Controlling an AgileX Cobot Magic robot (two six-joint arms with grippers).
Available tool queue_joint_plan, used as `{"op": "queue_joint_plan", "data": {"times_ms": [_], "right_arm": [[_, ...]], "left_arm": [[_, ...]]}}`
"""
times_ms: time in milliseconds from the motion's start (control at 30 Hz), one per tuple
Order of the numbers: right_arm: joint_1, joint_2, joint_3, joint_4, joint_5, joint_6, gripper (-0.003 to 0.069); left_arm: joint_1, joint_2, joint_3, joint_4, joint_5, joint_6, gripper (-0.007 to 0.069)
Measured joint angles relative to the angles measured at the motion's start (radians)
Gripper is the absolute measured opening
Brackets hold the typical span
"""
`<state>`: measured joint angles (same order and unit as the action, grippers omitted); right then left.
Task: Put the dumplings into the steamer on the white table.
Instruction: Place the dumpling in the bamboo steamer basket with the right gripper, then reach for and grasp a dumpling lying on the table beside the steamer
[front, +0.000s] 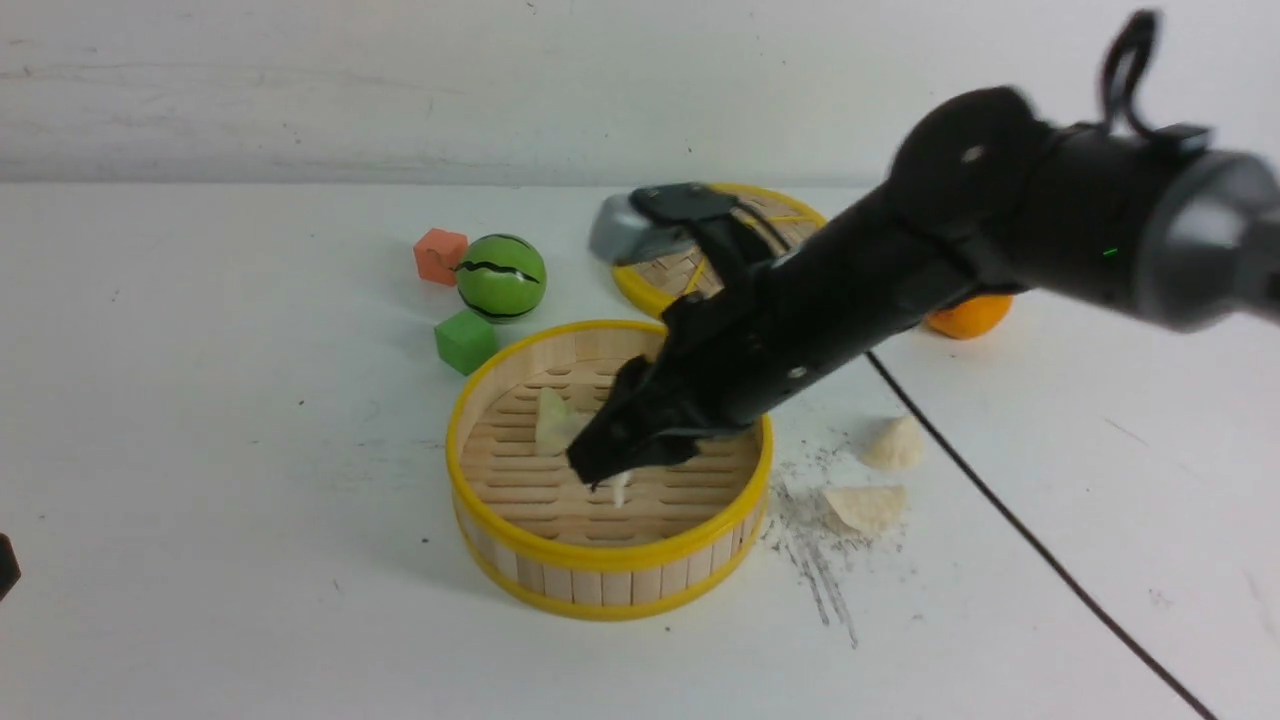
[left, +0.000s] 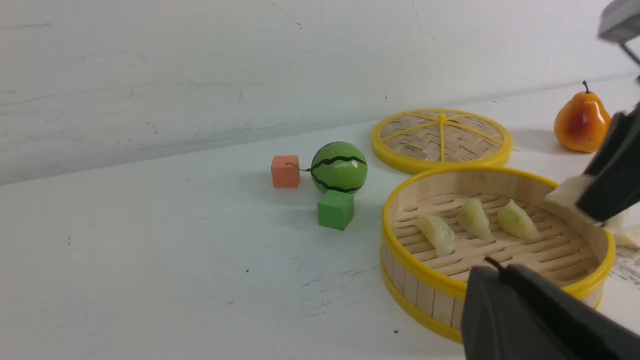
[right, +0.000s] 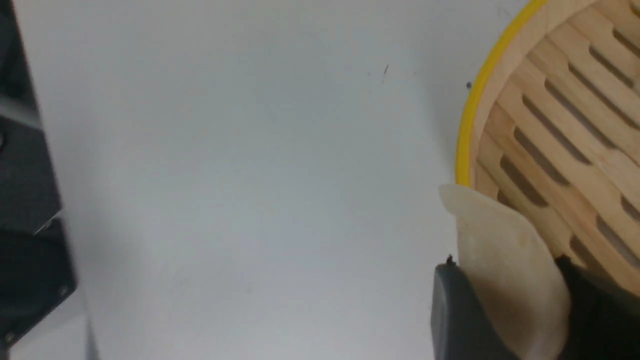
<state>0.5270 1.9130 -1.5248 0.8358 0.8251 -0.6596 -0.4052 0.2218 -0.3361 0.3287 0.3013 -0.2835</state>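
The steamer (front: 600, 560) stands mid-table on the white table (front: 250, 500). Three pale green dumplings (left: 474, 218) lie on its slatted floor. My right gripper (front: 605, 470) hangs over the steamer's inside, shut on a cream dumpling (right: 505, 250) that sticks out between its fingers. In the left wrist view that dumpling (left: 567, 190) is above the steamer's far rim. Two more cream dumplings (front: 895, 443) (front: 866, 507) lie on the table right of the steamer. My left gripper (left: 500, 269) is shut and empty, held well above the table.
A woven lid with yellow rim (left: 442, 137) lies behind the steamer, and a pear (left: 581, 120) to its right. A striped green ball (front: 501, 277), an orange cube (front: 440, 255) and a green cube (front: 465, 341) sit behind the steamer's left. A black cable (front: 1000, 510) crosses the right side.
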Motion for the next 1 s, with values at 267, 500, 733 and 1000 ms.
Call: {"op": "queue_joint_plan", "data": {"times_ms": [267,500,733,1000], "right_arm": [[0.103,0.169,-0.121,-0.439,-0.209,0.463,0.0237],[0.151,0.226,-0.136,-0.548,-0.297,0.667,0.0238],[0.152,0.216,-0.136,-0.484,-0.302,0.676,0.0375],[0.072,0.019,-0.139,-0.558,-0.219,0.676,0.0444]], "left_arm": [[0.000,0.000,0.000,0.000,0.023,-0.004,-0.0011],[0.000,0.000,0.000,0.000,0.030,-0.004,-0.0006],[0.000,0.000,0.000,0.000,0.029,-0.004,-0.0002],[0.000,0.000,0.000,0.000,0.023,-0.005,0.0004]]}}
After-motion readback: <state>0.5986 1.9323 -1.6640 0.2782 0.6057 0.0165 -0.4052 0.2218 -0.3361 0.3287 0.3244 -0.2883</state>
